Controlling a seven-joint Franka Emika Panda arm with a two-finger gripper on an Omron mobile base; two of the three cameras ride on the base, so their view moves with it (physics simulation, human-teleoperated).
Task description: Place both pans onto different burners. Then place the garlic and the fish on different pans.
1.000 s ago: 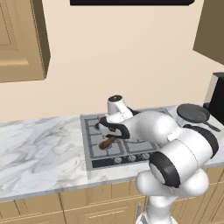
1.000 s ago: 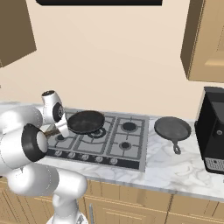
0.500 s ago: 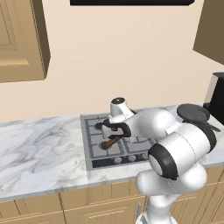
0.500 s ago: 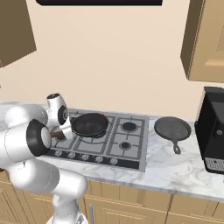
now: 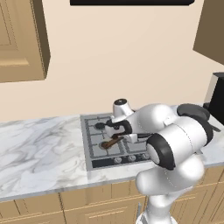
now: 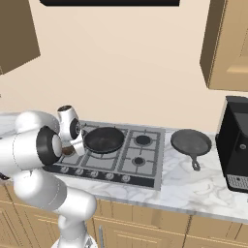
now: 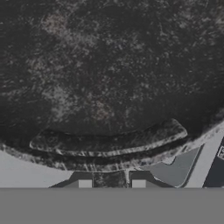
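Black pan (image 6: 103, 140) w/ the long brown wooden handle (image 5: 112, 142) sits over the left side of the cooktop (image 6: 140, 157), above the grates; from where I stand I can't tell if it's resting on them or just lifted. Gripper (image 6: 73, 147) is clenched on the handle close to the pan, at the front-left of the stove, arm bent low over the counter (image 5: 39, 153). In the left base view the handle pokes out toward the front-left from under the white wrist, pan body mostly hidden behind the arm. In the hand view the pan's dark speckled inside (image 7: 109, 65) is right up close, its rim curving across the lower part, w/ grey steel of the cooktop (image 7: 175, 168) past it.

2nd pan, dark grey (image 6: 191, 142), short handle pointing toward the front, lies flat on the marble counter to the right of the cooktop, well apart from the black one and near the black appliance (image 6: 236, 145) at far right. Right-hand burners (image 6: 143, 140) bare under their grates. Knobs (image 6: 92, 173) along the front edge. Wood cabinets (image 5: 22, 39) up on the wall, dark hood (image 6: 109, 2) above the stove.
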